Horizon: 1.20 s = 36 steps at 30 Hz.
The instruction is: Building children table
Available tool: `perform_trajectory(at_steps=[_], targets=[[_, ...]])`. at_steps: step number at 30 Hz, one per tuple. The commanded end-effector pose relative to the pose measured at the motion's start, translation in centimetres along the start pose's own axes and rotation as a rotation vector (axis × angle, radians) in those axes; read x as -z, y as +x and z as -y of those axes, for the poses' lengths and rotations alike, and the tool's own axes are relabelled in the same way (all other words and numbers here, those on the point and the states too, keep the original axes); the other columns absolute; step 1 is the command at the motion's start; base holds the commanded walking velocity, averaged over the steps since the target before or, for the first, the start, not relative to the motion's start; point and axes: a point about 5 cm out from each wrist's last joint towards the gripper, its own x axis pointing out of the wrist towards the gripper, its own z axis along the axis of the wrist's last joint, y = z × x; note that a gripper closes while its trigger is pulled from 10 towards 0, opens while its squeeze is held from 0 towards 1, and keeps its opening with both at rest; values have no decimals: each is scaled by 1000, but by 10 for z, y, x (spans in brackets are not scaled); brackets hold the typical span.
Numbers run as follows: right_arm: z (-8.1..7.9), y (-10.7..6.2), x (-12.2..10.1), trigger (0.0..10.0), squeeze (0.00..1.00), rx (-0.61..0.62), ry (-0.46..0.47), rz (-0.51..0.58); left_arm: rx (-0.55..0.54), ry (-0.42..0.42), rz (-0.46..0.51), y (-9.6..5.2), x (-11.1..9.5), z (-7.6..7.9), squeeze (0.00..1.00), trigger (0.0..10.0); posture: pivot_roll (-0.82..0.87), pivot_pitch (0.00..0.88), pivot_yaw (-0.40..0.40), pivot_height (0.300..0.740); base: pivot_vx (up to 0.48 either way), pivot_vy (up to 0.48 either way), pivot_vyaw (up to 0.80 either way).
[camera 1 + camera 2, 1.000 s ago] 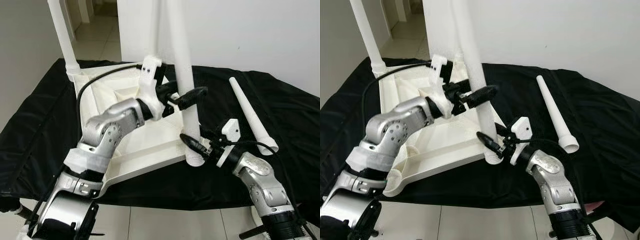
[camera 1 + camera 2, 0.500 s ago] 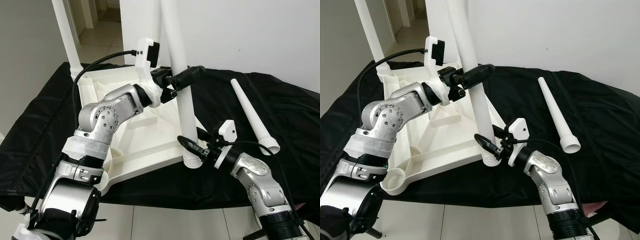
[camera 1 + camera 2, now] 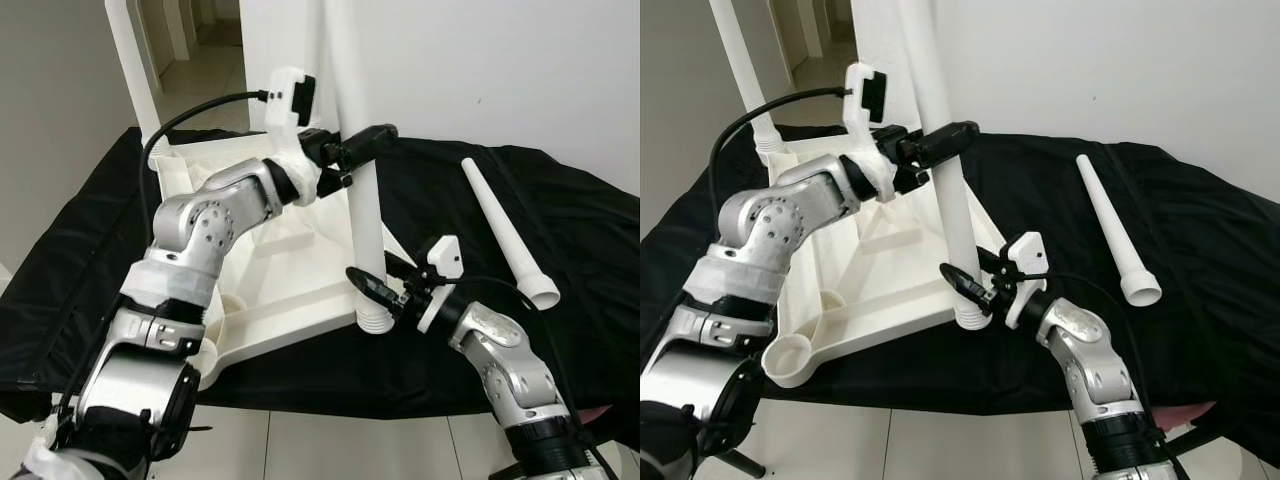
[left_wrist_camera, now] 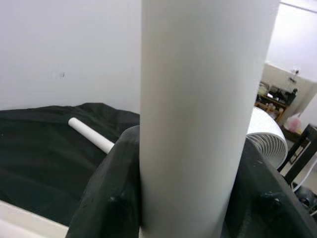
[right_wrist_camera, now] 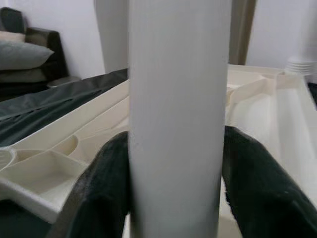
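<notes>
A white plastic tabletop (image 3: 270, 290) lies upside down on a black cloth. A white table leg (image 3: 362, 215) stands upright at its near right corner, threaded foot (image 3: 373, 320) just over the corner. My left gripper (image 3: 362, 146) is shut on this leg high up, fingers (image 4: 109, 198) on both sides. My right gripper (image 3: 372, 286) is shut on the same leg near its base, fingers (image 5: 99, 193) hugging it. Another leg (image 3: 128, 62) stands at the far left corner. A loose white leg (image 3: 505, 232) lies on the cloth to the right.
The black cloth (image 3: 560, 230) covers a low platform against a white wall (image 3: 500, 70). Tiled floor (image 3: 330, 445) lies below the near edge. A doorway (image 3: 195, 40) opens at the back left.
The camera view has barely shifted. My left gripper has climbed higher up the leg. The right gripper and the leg's base have moved a little left.
</notes>
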Motion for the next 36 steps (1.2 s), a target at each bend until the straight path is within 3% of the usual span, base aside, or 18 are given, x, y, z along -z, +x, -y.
perform_trajectory(at_steps=[1, 7, 8, 14, 15, 17, 20, 24, 30, 36], targets=[[8, 3, -7, 10000, 1000, 57, -2, 33, -3, 57, -81, 8, 1, 4, 0, 10000, 39, 0, 7, 740, 0, 0, 0], [11, 11, -13, 10000, 1000, 96, -13, 65, -66, 60, -125, 14, -5, 0, 0, 10000, 35, 0, 1, 740, 0, 0, 0], [18, 17, -13, 10000, 1000, 190, -27, 52, -82, 69, -103, 19, -13, 1, 0, 10000, 35, 0, -5, 740, 0, 0, 0], [24, 26, -12, 10000, 1000, 281, -42, 29, -83, 98, -48, 26, -26, 6, 0, 10000, 36, 0, -9, 740, 0, 0, 0], [23, 35, -14, 10000, 0, 316, -41, 48, -95, 139, -3, 33, -38, 12, 0, 10000, 40, 0, -16, 740, 0, 0, 0], [23, 35, -14, 10000, 0, 316, -41, 48, -95, 139, -3, 33, -38, 12, 0, 10000, 40, 0, -16, 740, 0, 0, 0], [22, 49, -18, 10000, 0, 379, -26, 64, -117, 167, 39, 41, -48, 17, 0, 10000, 38, 0, -19, 740, 0, 0, 0], [24, 62, -25, 10000, 0, 454, 11, 82, -121, 143, 56, 48, -55, 22, 0, 10000, 39, 0, -18, 740, 0, 0, 0], [25, 72, -30, 10000, 0, 508, -7, 76, -138, 156, 41, 56, -52, 23, 0, 10000, 39, 0, -26, 740, 0, 0, 0], [24, 85, -28, 10000, 0, 617, -121, 31, -174, 206, 32, 68, -36, 30, 0, 10000, 30, 4, -35, 740, 0, 0, 0]])
